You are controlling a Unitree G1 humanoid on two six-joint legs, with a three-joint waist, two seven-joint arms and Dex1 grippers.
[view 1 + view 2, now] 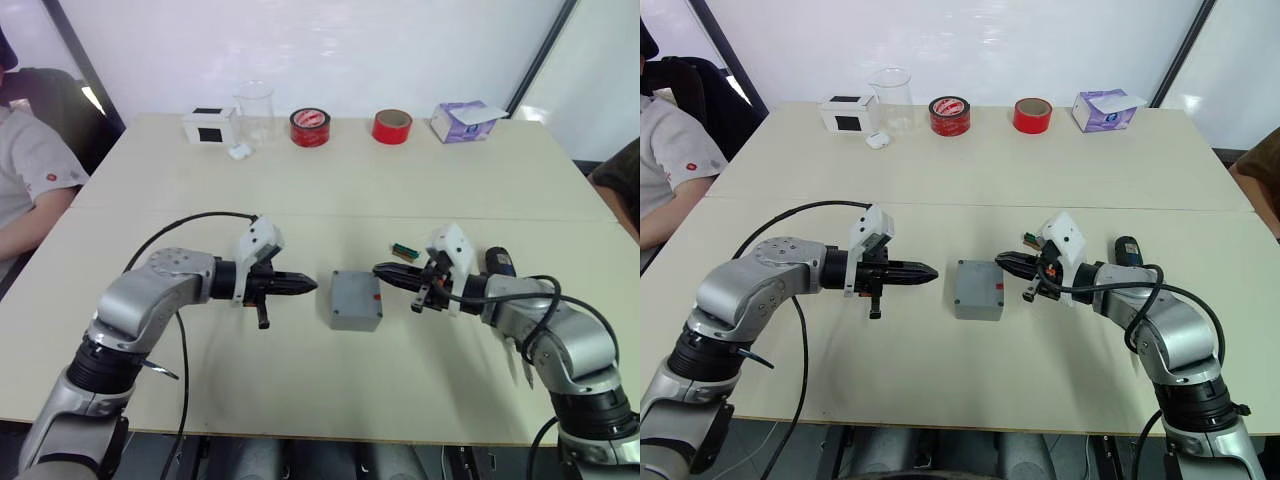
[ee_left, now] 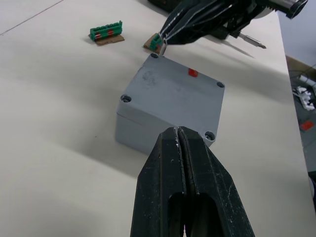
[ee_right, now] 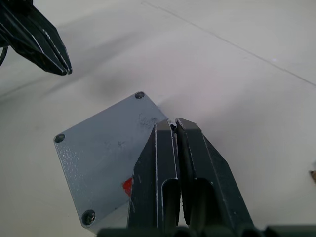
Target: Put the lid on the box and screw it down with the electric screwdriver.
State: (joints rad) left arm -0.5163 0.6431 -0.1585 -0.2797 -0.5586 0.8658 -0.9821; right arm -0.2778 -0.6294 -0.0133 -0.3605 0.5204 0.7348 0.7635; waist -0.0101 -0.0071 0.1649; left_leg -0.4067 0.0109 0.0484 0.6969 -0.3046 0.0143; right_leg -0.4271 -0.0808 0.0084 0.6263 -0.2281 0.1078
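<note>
At the table's near middle the lid [image 1: 357, 297] sits on the box [image 2: 148, 134], between the left gripper [image 1: 305, 285] and right gripper [image 1: 381, 270], both pinched shut, the left empty, the right holding a small screw. The electric screwdriver [image 1: 499, 262] lies right, beside a green strip [image 1: 404, 250]. Far off stand a beaker [image 1: 254, 115], two red tape rolls [image 1: 311, 127] and a purple tissue box [image 1: 462, 121]; no writing is readable.

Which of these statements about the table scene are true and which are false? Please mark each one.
1. The lid already sits on the box. True.
2. The left gripper holds the electric screwdriver. False: its fingers are shut on nothing; the electric screwdriver lies on the table near the right arm.
3. Two red tape rolls stand at the table's far edge. True.
4. The right gripper is wide open. False: its fingers are shut.
5. The purple tissue box is beside the grey box. False: it stands at the far edge.
</note>
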